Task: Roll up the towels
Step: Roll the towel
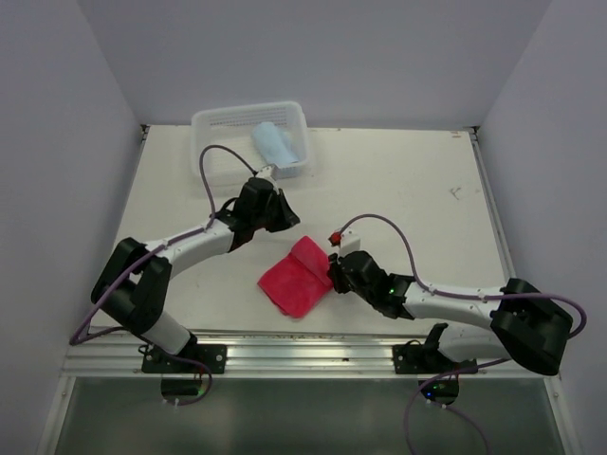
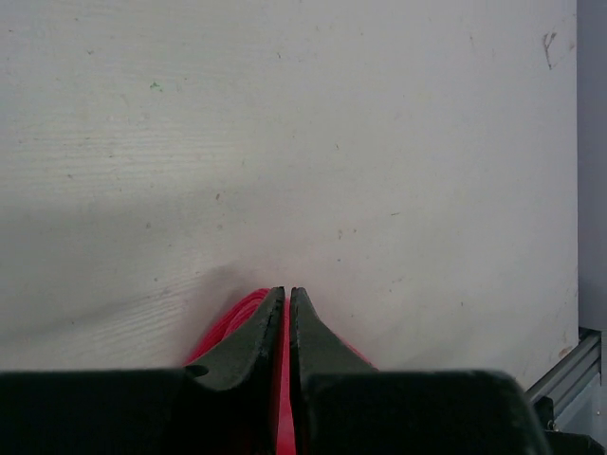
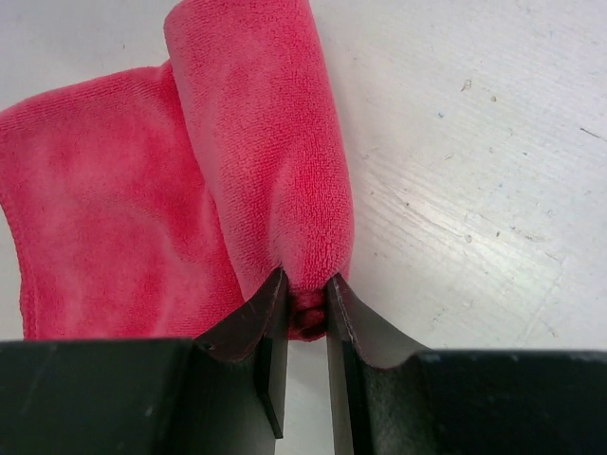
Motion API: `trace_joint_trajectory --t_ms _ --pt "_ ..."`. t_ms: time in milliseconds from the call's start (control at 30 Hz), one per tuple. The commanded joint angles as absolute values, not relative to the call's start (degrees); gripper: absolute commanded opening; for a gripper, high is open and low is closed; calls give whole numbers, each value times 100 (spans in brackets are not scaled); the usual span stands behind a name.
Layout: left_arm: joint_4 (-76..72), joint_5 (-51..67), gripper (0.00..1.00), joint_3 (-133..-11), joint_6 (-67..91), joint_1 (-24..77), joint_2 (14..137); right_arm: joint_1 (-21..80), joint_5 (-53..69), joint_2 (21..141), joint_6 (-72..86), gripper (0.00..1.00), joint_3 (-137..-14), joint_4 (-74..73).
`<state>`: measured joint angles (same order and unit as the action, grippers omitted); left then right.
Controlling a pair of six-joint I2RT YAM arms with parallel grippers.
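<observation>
Nearest me, the right claw (image 3: 304,284) pinches the rolled end of the red towel (image 3: 256,152) mid-table. I'd turn it evenly onto the flat part. Just beyond, the left claw (image 2: 287,296) is nearly closed. The blue towel (image 1: 275,142) lies in the far basket (image 1: 216,125).

A robotics lab: plain walls (image 1: 57,142) are enclosing the scuffed white table (image 2: 285,142) beyond the left fingers (image 2: 248,346), an aluminium rail (image 1: 313,353) edging it.
</observation>
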<state>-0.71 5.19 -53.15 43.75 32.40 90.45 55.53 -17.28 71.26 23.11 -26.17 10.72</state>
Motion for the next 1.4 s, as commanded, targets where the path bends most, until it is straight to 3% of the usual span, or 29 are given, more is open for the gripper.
trace_joint_trajectory --t_ms 0,567,1367 --pt "-70 422 9 -5283 4245 3199 8675 5808 -2521 7154 1952 0 -2891 783" --pt "-255 466 9 -4720 4412 3199 8069 7513 -4621 8138 1020 0 -3594 352" --pt "-554 202 8 -3824 4693 4104 7725 8543 -5616 9817 826 0 -4825 -395"
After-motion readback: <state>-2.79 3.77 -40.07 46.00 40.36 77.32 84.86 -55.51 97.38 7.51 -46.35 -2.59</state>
